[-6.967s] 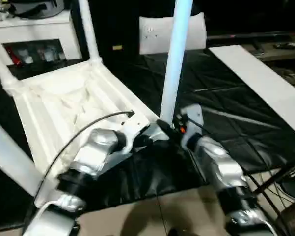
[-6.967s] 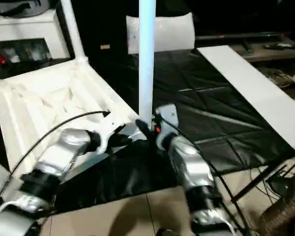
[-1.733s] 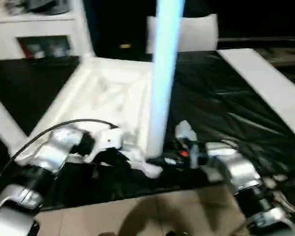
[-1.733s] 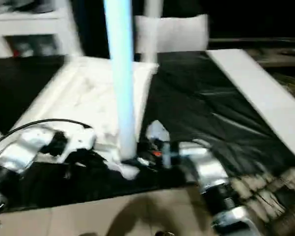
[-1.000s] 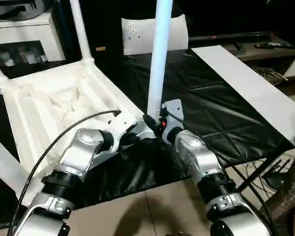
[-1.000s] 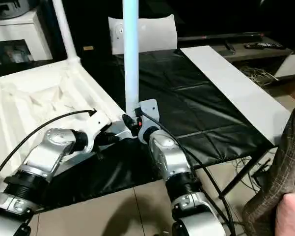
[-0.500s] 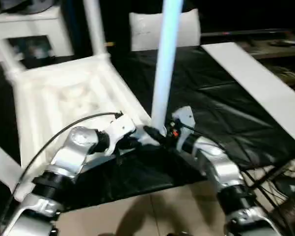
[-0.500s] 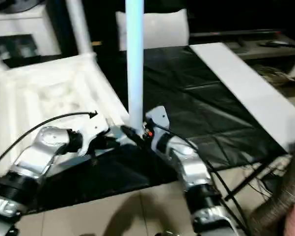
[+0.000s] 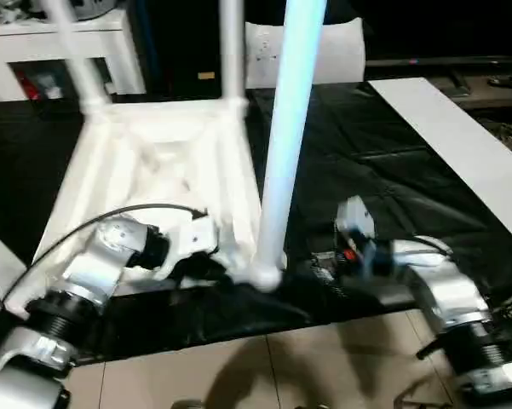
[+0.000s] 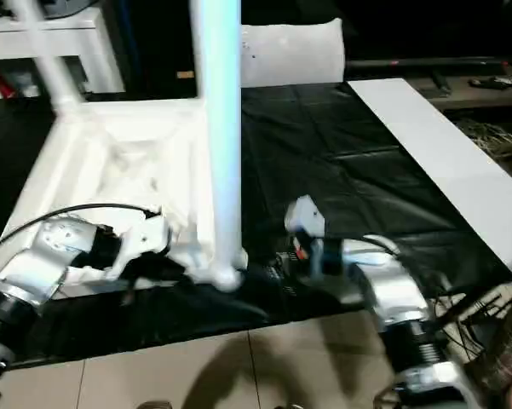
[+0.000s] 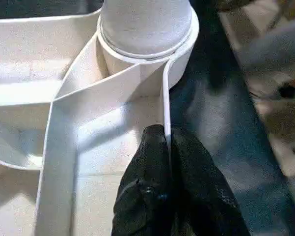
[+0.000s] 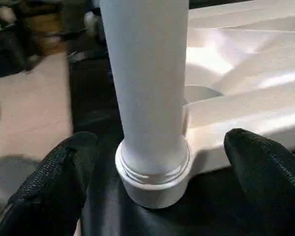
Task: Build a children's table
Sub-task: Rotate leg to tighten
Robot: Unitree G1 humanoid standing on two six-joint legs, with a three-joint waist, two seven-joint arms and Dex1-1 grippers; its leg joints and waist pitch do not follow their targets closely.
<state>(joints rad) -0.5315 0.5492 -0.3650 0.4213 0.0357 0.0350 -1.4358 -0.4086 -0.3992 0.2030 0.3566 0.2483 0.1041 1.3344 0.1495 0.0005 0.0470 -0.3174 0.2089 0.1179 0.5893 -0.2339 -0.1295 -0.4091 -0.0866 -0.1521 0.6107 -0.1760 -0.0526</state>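
The children's table [image 9: 153, 162] lies upside down on the black-covered work table [image 9: 366, 179], ribbed underside up. Its near-corner leg [image 9: 285, 128] stands upright in the round socket [image 9: 264, 274]. Two more legs [image 9: 231, 51] rise at the far corners. My left gripper [image 11: 168, 142] is shut on a thin white rib of the table beside that socket [image 11: 145, 59]. My right gripper [image 12: 159, 141] is open, one finger [image 12: 64, 167] on each side of the leg [image 12: 145, 73] without touching it. In the left eye view the right gripper [image 9: 319, 266] sits just right of the socket.
A white cabinet [image 9: 60, 51] stands at the back left. A white cushion [image 9: 341, 51] leans behind the work table. A long white board [image 9: 451, 145] lies along the right side. Tiled floor [image 9: 281, 375] shows below the near table edge.
My right gripper has drawn back to the right from the base of the near leg. The left gripper stays at the table's rib. The whole view has shifted.
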